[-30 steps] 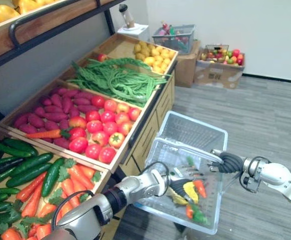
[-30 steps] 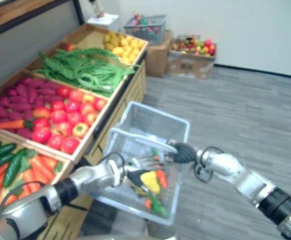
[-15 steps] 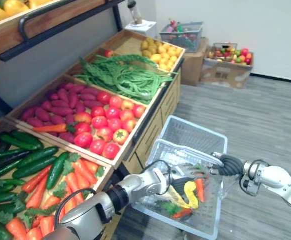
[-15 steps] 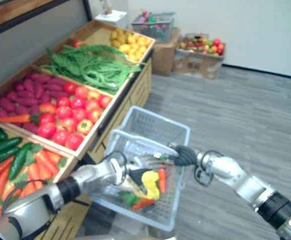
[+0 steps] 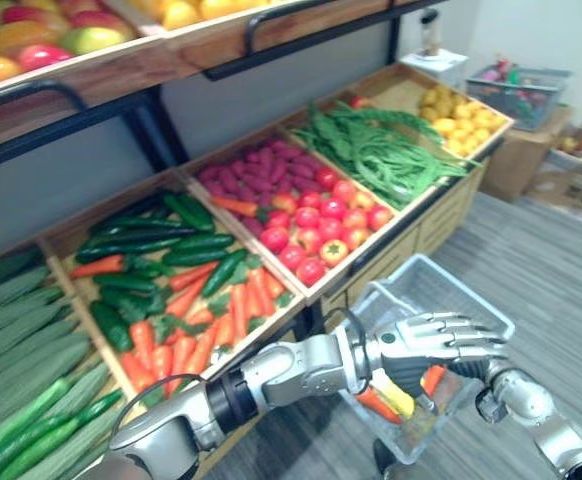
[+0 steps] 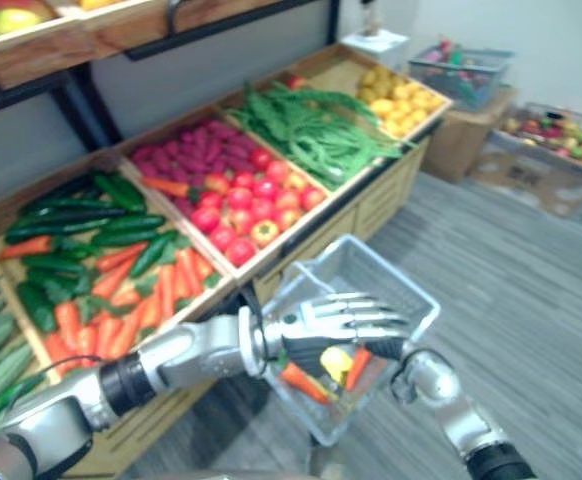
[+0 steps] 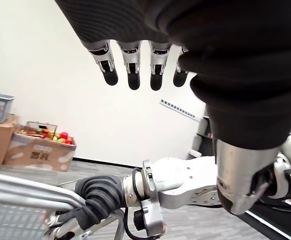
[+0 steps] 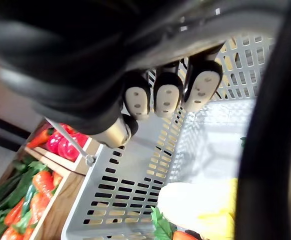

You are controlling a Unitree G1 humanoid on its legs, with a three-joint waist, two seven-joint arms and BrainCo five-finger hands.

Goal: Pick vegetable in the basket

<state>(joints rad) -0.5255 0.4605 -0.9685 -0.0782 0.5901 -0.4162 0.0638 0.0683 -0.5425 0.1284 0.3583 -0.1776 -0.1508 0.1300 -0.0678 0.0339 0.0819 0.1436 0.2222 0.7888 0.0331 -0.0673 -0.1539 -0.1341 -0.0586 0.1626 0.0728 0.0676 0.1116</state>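
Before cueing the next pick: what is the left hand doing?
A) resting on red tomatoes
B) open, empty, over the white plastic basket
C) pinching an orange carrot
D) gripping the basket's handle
B: the left hand has straight, empty fingers above the white plastic basket; the right hand grips its grey handle.

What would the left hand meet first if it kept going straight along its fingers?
Probably nothing close: the open left hand, over the basket, points just above the right hand gripping the basket handle, toward a far wall. Depth is unclear; it might graze that hand.
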